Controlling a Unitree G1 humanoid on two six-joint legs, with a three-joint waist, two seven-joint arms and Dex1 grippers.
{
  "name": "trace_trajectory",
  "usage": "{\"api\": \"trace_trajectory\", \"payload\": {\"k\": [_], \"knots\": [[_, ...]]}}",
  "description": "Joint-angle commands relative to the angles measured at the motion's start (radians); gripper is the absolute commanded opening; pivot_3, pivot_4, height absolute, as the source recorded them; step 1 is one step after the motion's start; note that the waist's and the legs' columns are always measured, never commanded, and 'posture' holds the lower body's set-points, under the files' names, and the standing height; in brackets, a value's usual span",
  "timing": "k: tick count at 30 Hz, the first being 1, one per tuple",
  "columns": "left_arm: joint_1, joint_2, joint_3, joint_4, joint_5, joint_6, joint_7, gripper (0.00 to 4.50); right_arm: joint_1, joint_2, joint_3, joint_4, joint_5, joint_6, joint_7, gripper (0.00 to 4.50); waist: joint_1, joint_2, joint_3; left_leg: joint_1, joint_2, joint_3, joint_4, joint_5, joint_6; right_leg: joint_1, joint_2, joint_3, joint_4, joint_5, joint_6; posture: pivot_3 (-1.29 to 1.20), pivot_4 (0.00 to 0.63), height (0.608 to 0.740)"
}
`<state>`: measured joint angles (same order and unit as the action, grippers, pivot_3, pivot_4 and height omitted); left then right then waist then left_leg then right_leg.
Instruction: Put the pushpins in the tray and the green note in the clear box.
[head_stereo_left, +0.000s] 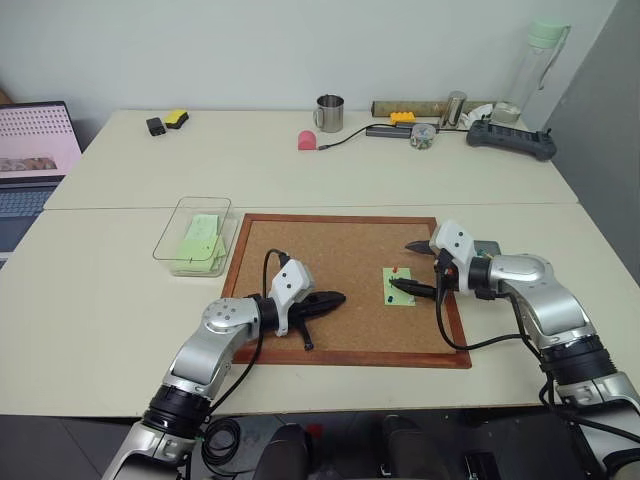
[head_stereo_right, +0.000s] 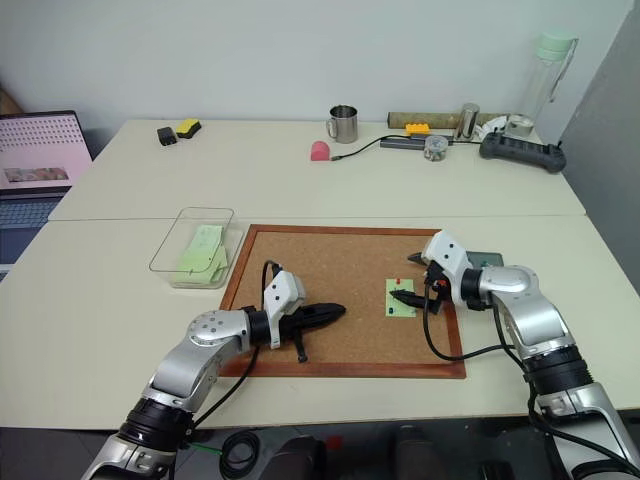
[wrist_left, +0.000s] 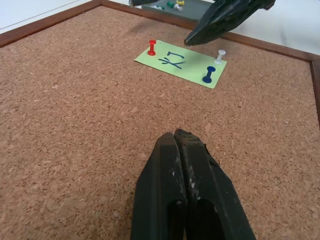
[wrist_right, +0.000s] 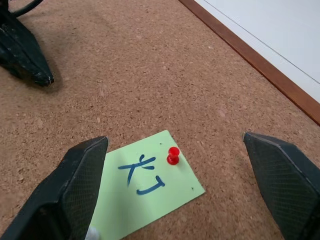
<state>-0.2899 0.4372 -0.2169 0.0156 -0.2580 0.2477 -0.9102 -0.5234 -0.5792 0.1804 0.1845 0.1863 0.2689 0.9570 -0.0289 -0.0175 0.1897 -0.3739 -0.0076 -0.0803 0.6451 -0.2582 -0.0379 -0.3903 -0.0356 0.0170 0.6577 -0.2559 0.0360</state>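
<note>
The green note (head_stereo_left: 397, 286), marked in dark blue, lies pinned on the cork board (head_stereo_left: 300, 245) toward its right side. A red pushpin (wrist_right: 173, 155) stands at one corner, with a dark blue pushpin (wrist_left: 209, 75) and a white pin (wrist_left: 220, 55) at the other end. My right gripper (head_stereo_left: 403, 265) hovers open just over the note, its fingers (wrist_right: 75, 185) straddling the red pin. My left gripper (head_stereo_left: 338, 298) is shut and empty, low over the board left of the note. The gray tray (head_stereo_right: 488, 260) sits behind the right gripper, partly hidden. The clear box (head_stereo_left: 178, 215) holds plain green slips.
A laptop (head_stereo_left: 30, 150) stands at the far left. Along the back of the table are a metal mug (head_stereo_left: 330, 112), a pink object (head_stereo_left: 307, 140), a cable, a power strip (head_stereo_left: 510, 138) and a tall bottle (head_stereo_left: 540, 60). The board's wooden frame (head_stereo_left: 350, 358) rims the cork.
</note>
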Motion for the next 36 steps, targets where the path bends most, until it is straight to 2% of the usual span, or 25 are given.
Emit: {"api": "trace_trajectory", "payload": {"k": [1,7,12,20,27,36], "knots": [[0.002,0.001,-0.001,-0.006,0.014,-0.027,-0.008,0.00,-0.023,0.017,-0.016,0.044,-0.020,-0.066,-0.006,4.05,0.000,0.000,0.000,0.000,0.000,0.000,0.000,0.000,0.000,0.000,0.000,0.000,0.000,0.000,0.000,0.00,0.150,0.740],[0.005,-0.001,0.004,-0.005,0.017,-0.025,-0.006,0.00,-0.021,0.037,-0.023,0.071,-0.018,-0.093,0.003,2.94,-0.001,0.000,0.000,0.000,0.000,0.000,0.000,0.000,0.000,0.000,0.000,0.000,0.001,0.000,0.000,0.00,0.150,0.740],[0.009,0.000,0.005,-0.003,0.019,-0.023,-0.006,0.00,-0.015,0.053,-0.018,0.090,-0.025,-0.101,-0.002,1.74,-0.001,0.000,0.000,0.000,0.000,0.000,0.000,0.000,0.000,0.000,0.000,0.000,0.001,0.000,0.000,0.00,0.150,0.740],[0.009,0.002,0.009,-0.001,0.017,-0.017,-0.003,0.00,-0.007,0.064,-0.022,0.096,-0.030,-0.107,0.003,0.08,-0.001,0.000,0.000,0.000,0.000,0.000,0.000,0.000,0.000,0.000,0.000,0.000,0.001,0.000,0.000,0.00,0.150,0.740],[0.022,0.016,0.002,-0.004,0.022,0.003,-0.009,0.00,0.001,0.078,-0.058,0.032,0.033,-0.050,0.027,0.08,-0.003,0.000,0.000,0.001,0.000,0.000,0.000,0.000,0.000,0.000,0.000,0.000,0.002,0.000,0.000,0.00,0.150,0.740],[0.023,0.016,-0.006,0.012,0.036,0.002,-0.009,0.00,0.008,0.088,-0.137,-0.049,0.163,0.145,0.023,0.08,-0.003,0.000,0.000,0.001,0.000,0.000,0.000,0.000,0.000,0.000,0.000,0.000,0.002,0.000,0.000,0.00,0.150,0.740]]}}
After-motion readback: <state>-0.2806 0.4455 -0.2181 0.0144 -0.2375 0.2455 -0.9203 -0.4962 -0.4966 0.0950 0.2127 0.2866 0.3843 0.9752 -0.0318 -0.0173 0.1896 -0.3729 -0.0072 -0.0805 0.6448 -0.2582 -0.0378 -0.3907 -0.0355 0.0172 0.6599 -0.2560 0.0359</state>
